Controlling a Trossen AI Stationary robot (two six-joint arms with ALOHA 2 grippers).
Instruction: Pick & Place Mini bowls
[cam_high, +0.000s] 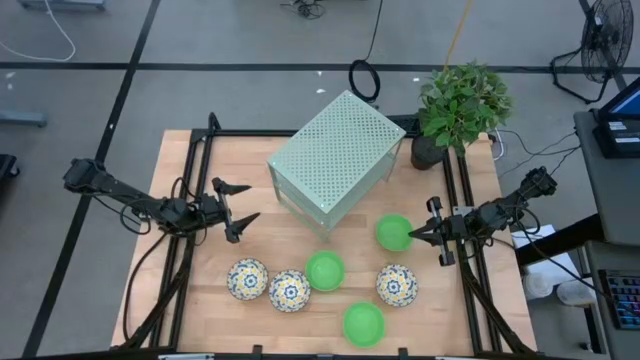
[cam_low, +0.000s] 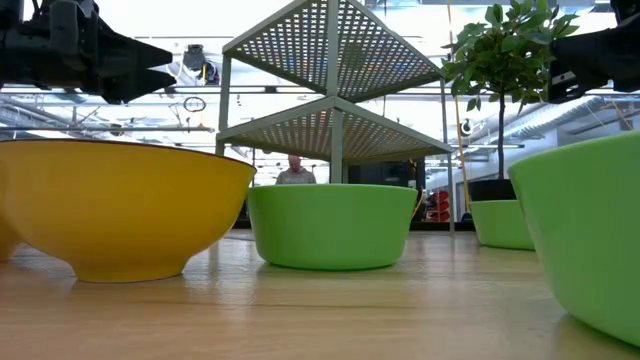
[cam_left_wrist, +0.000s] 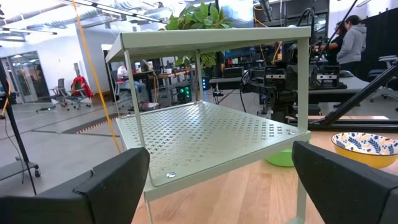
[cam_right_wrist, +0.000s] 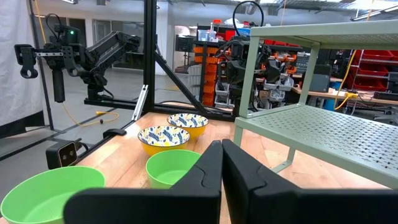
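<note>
Six mini bowls sit on their bases on the wooden table. The green ones are one (cam_high: 393, 232) at the right, one (cam_high: 324, 270) in the middle and one (cam_high: 363, 324) near the front edge. The floral ones are two (cam_high: 247, 279) (cam_high: 290, 290) at the front left and one (cam_high: 396, 285) at the front right. My left gripper (cam_high: 243, 205) (cam_left_wrist: 221, 168) is open and empty, above the table's left part, pointing at the shelf. My right gripper (cam_high: 413, 233) (cam_right_wrist: 222, 152) is shut and empty, just right of the right green bowl.
A large pale-green perforated shelf box (cam_high: 335, 160) stands at the table's far middle. A potted plant (cam_high: 455, 110) stands at the far right corner. Black frame rails (cam_high: 190, 200) run along the table's left and right sides. People show in the room behind the table.
</note>
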